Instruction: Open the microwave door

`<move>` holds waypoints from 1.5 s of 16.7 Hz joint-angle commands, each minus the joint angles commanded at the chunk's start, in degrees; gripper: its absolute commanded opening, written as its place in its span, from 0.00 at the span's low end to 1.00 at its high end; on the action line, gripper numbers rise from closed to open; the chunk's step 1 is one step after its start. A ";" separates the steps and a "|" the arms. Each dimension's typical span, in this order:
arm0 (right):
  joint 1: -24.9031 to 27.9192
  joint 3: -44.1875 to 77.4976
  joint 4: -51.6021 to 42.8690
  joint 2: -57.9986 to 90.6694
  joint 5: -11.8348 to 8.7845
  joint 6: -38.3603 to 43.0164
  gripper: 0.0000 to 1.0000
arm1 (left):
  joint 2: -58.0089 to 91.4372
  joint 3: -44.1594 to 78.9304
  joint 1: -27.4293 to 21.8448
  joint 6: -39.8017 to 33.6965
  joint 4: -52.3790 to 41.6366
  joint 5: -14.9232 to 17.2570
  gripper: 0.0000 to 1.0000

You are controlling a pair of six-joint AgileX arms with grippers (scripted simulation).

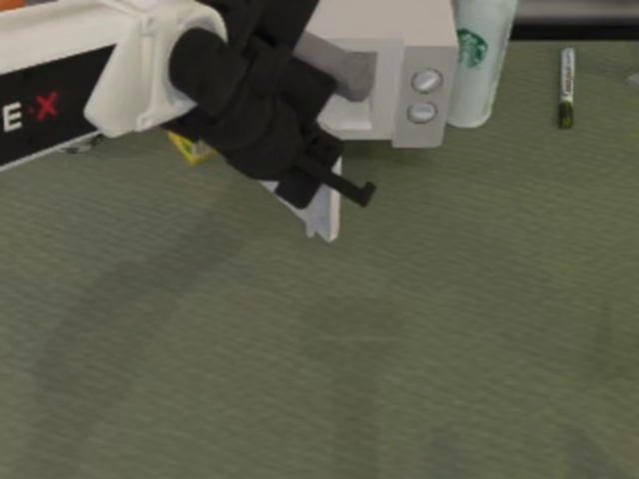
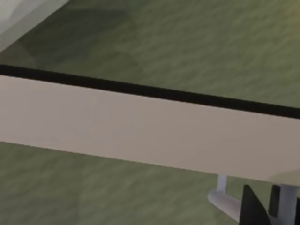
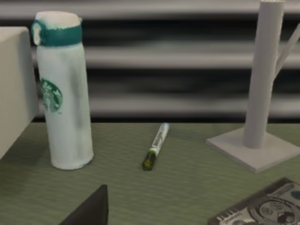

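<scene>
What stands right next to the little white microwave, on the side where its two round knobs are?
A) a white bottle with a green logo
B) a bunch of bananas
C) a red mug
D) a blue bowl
A: in the top view a white bottle with a green logo stands right beside the microwave, next to the panel with its two grey knobs.

My left arm point(image 1: 215, 85) and the swung-out microwave door point(image 1: 324, 212) crowd the upper left of the top view. The white tumbler point(image 1: 479, 60) stands just beside the microwave point(image 1: 399, 70), the marker point(image 1: 566, 88) farther right; the green table point(image 1: 399, 349) below lies open.
</scene>
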 joint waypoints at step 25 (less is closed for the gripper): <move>0.00 0.00 0.00 0.00 0.00 0.00 1.00 | -3.08 -3.60 3.00 8.21 -0.31 4.69 0.00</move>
